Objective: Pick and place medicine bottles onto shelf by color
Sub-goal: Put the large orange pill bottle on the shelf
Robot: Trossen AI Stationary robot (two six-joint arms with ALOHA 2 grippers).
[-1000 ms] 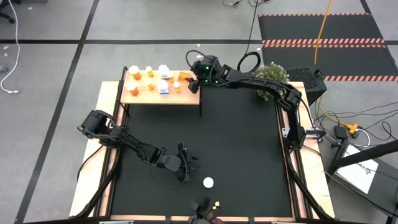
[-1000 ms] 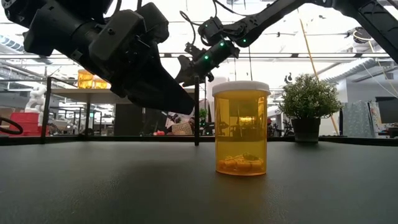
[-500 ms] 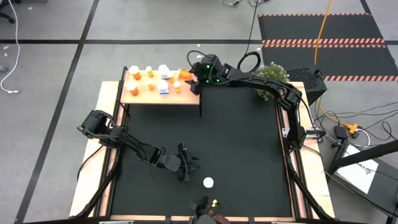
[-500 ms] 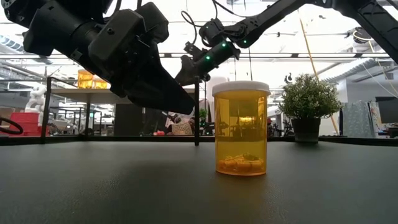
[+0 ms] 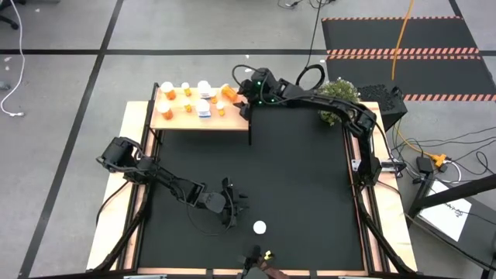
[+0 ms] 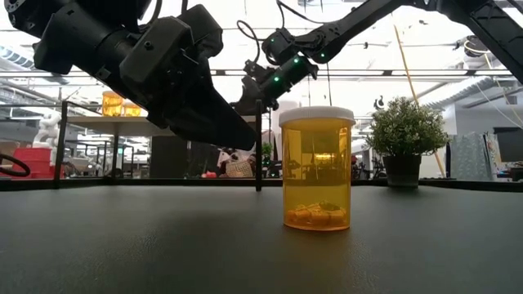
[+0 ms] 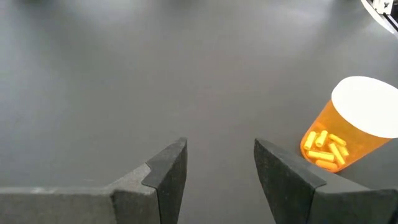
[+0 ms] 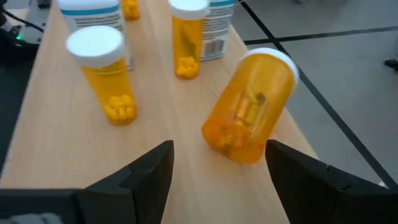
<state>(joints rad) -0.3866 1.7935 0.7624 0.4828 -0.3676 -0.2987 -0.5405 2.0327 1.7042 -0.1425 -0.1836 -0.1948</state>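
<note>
The light-wood shelf stands at the table's far left and carries several medicine bottles, orange and white. My right gripper hovers open at the shelf's right end. A large orange bottle with a white cap stands tilted on the board, its base between the fingertips. Two upright orange bottles and two white ones stand beyond it. My left gripper is open low over the black mat, with nothing between its fingers. Another orange bottle stands upright on the mat beside it. My right gripper has one finger close beside the tilted bottle's lower wall; I cannot tell whether it touches. The other finger stands clear of the bottle. The bottle's base edge rests on the shelf board.
A potted plant stands at the far right of the black mat. The shelf's black leg rises at the mat's far side. The table's wooden frame borders the mat. Cables and striped floor mats lie beyond the table.
My right gripper has turned a little at the wrist above the shelf's right end and stayed in place. The left arm has kept still.
</note>
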